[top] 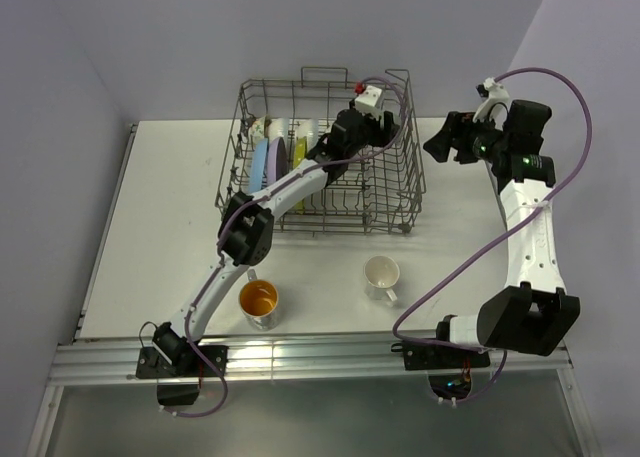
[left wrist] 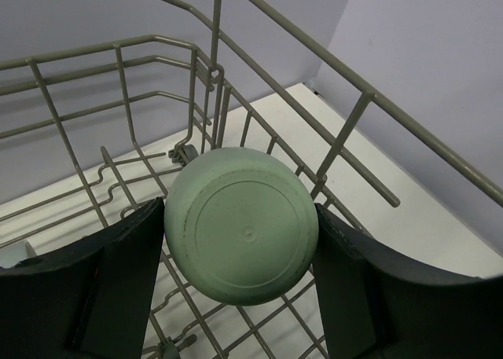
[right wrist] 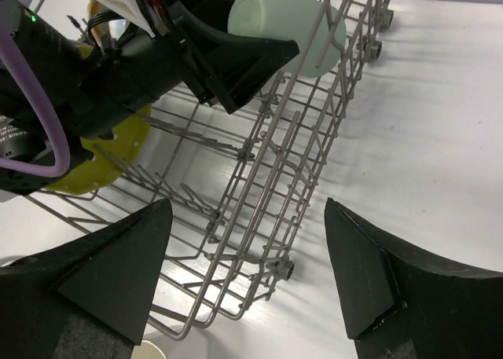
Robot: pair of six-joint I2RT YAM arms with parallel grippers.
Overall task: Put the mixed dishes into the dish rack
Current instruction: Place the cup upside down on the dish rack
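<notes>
White worktop point(top: 160, 237) carries the dish rack point(top: 405, 177) — inside it, left pincer point(left wrist: 238, 210) grasps the pale green cup point(right wrist: 291, 25); best lowered fully before letting go — right pincer point(right wrist: 245, 206) released, empty.

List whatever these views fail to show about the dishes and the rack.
- Pale green cup: left wrist view shows only its base; mouth and inside face away.
- Same cup, top view: covered by the left gripper.
- Plates in the dish rack, top view: edge-on, partly behind the left arm; count unclear.
- Cup's contact with the rack floor, right wrist view: screened by rack wires.
</notes>
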